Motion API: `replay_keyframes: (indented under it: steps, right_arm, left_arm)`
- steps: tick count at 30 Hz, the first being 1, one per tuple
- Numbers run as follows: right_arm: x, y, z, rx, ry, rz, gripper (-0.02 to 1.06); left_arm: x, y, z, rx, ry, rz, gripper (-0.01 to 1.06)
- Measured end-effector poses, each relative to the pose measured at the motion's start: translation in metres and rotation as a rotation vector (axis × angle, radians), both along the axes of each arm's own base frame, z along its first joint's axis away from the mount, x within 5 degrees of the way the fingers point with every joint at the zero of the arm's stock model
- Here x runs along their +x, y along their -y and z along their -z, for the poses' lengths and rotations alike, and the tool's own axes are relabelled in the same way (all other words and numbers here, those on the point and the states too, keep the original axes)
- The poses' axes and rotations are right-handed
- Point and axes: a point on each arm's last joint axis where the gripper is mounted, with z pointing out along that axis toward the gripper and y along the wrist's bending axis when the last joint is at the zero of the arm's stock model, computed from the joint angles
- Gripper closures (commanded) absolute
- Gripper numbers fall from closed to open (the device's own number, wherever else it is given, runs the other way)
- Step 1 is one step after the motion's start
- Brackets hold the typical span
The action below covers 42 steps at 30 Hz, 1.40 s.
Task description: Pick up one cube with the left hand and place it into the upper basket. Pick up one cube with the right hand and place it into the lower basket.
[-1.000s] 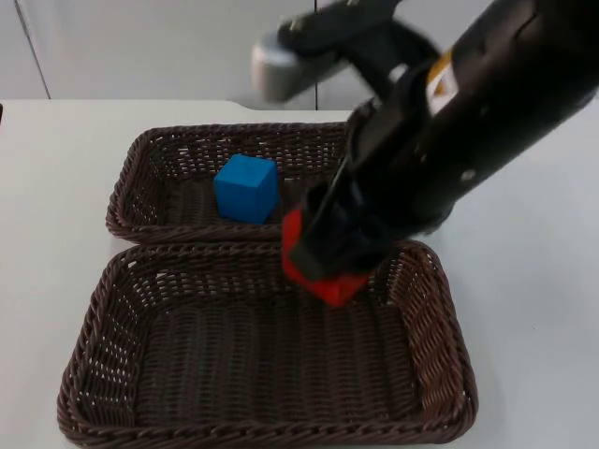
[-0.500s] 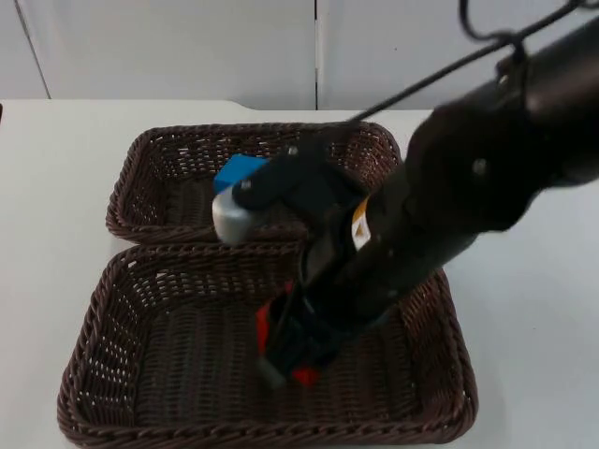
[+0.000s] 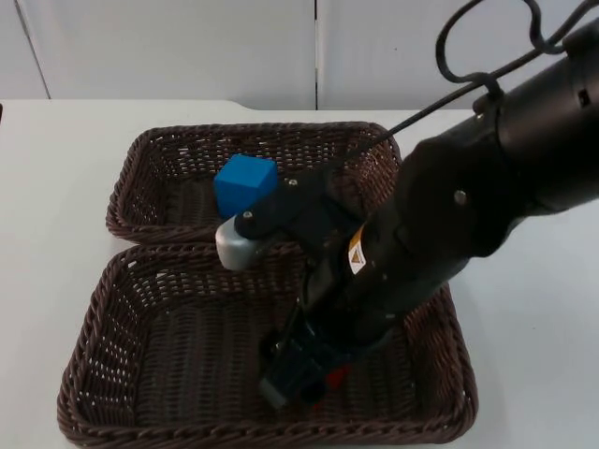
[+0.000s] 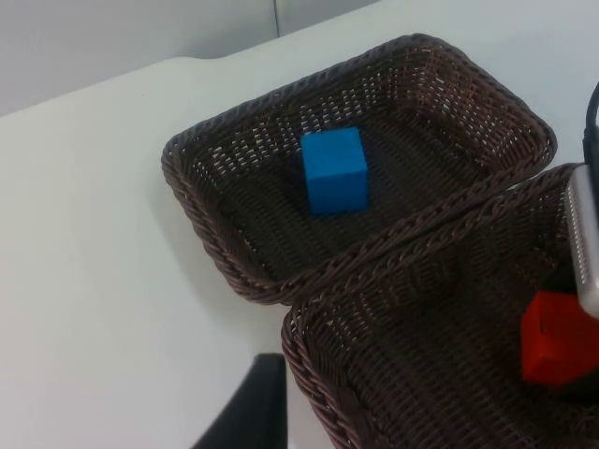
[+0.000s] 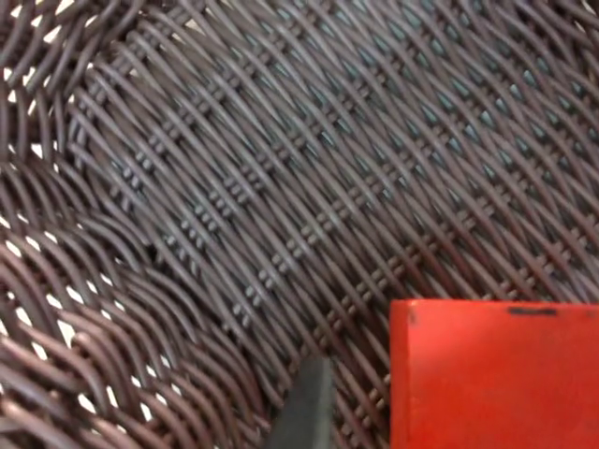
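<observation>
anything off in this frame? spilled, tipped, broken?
Nothing stands out. Blue cube sits in the upper basket; the right gripper has let go of the red cube low inside the lower basket. Both baskets lie flat.

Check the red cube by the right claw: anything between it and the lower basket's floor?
Nothing visible. The right claw has let go of the red cube low inside the lower basket, with bare weave beside it. The blue cube sits in the upper basket.

White table top (image 3: 65, 168), grey partition wall (image 3: 168, 47) behind, vertical seam in wall.
</observation>
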Motion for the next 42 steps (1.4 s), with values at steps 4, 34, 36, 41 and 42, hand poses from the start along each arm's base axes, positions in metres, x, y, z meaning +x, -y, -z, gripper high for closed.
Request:
replay_keyframes:
  steps: [4, 34, 36, 41, 42]
  right_arm:
    - [0.000, 0.000, -0.011, 0.021, 0.017, 0.000, 0.26]
    - [-0.046, 0.055, -0.213, 0.343, 0.268, -0.012, 0.26]
    - [-0.047, 0.055, -0.212, 0.335, 0.260, -0.013, 0.26]
    - [-0.048, 0.056, -0.212, 0.328, 0.254, -0.014, 0.26]
    - [-0.048, 0.056, -0.213, 0.330, 0.256, -0.014, 0.26]
  left_arm:
    - [0.000, 0.000, 0.000, 0.000, 0.000, 0.000, 0.00]
    - [0.000, 0.000, 0.000, -0.001, 0.002, 0.000, 0.00]
    - [0.000, 0.000, 0.000, -0.001, 0.002, 0.000, 0.00]
    - [0.000, 0.000, 0.000, -0.001, 0.002, 0.000, 0.00]
    - [0.000, 0.000, 0.000, -0.001, 0.002, 0.000, 0.00]
